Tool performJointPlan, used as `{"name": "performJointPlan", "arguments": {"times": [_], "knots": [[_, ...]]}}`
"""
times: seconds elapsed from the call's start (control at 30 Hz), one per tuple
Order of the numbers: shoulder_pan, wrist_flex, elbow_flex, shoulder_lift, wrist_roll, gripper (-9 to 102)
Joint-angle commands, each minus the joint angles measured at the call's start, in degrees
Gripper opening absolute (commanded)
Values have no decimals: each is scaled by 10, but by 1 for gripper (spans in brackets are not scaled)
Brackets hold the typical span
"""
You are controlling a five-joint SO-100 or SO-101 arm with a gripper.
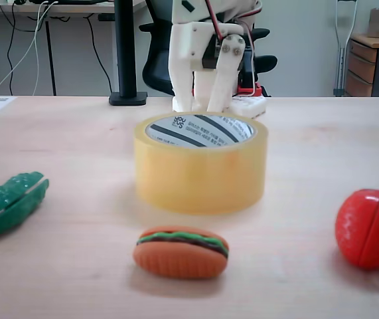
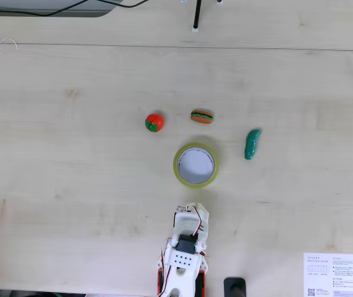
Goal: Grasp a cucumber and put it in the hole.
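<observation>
The dark green bumpy cucumber point(image 1: 10, 203) point(image 2: 252, 143) lies on the wooden table, apart from everything else, to the right of the tape roll in a fixed view from above. The yellowish tape roll point(image 1: 200, 176) point(image 2: 177, 166) stands flat with its hole point(image 1: 200, 131) point(image 2: 195, 165) facing up and nothing in it. My white gripper point(image 1: 200, 103) point(image 2: 191, 212) hangs just behind the roll, close to the table, its fingers together and holding nothing. It is well away from the cucumber.
An orange toy burger point(image 1: 181, 251) point(image 2: 202, 116) and a red toy tomato point(image 1: 370, 228) point(image 2: 154, 122) lie beyond the roll. A printed sheet point(image 2: 335, 274) lies near the arm's base. A black stand point(image 1: 127, 53), a chair and desks stand behind the table.
</observation>
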Motion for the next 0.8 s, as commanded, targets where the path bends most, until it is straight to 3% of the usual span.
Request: {"name": "performJointPlan", "arguments": {"times": [0.0, 0.4, 0.77], "knots": [[4, 8, 1, 1, 0, 0], [4, 7, 1, 1, 1, 0], [32, -96, -78, 2, -3, 0]]}}
